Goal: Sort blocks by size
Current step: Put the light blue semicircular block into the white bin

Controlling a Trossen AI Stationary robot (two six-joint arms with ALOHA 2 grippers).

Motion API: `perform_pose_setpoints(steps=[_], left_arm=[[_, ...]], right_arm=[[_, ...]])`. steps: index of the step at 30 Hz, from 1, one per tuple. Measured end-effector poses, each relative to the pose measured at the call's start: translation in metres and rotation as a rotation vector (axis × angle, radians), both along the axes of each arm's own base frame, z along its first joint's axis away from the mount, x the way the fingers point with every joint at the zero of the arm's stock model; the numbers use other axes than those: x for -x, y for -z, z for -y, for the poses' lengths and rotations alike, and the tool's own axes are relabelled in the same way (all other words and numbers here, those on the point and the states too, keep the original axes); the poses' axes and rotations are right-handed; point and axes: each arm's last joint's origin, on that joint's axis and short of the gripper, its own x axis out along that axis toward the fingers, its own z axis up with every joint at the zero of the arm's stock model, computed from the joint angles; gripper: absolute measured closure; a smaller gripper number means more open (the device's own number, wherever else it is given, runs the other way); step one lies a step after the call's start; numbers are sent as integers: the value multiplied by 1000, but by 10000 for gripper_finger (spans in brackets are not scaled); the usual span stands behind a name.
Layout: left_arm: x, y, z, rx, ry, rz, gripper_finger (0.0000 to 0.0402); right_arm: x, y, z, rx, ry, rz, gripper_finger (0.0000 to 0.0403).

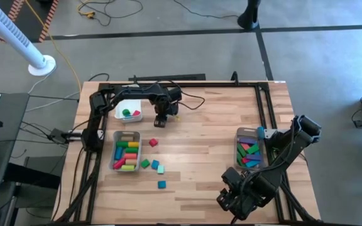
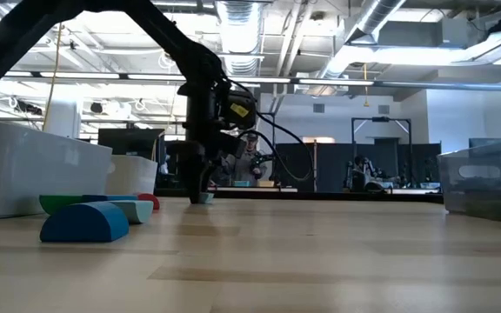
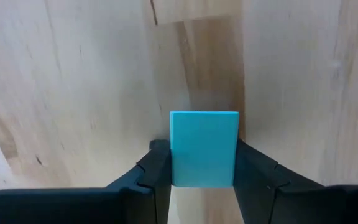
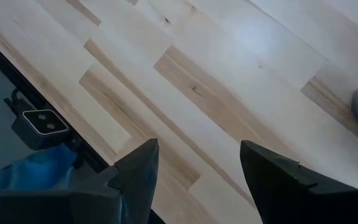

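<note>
Left gripper (image 3: 204, 171) pinches a teal block (image 3: 204, 148) on the table (image 1: 206, 125), just right of the far-left white tray (image 1: 119, 113). Grip looks centred; lift straight up before swinging over. Right gripper (image 4: 197, 168) waits near-right, jaws spread.

Wooden table (image 1: 200, 125) carries bins (image 1: 126, 150) (blocks (image 1: 154, 166) loose).
</note>
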Motion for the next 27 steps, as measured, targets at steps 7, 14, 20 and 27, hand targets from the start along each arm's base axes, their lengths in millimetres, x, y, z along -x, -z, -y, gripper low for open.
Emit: perform_pose_setpoints(steps=[7,14,20,27], left_arm=[[-1,-29,-1,32,-66,-51,268],[24,-82,-11,-36,-201,-1,268],[70,-123,-33,-50,-427,34,268],[119,-148,-51,-41,-652,27,268]], right_arm=[[0,0,1,16,-20,-4,148],[0,0,1,25,-22,-1,148],[1,0,0,56,-16,31,148],[1,-1,1,74,-8,50,148]])
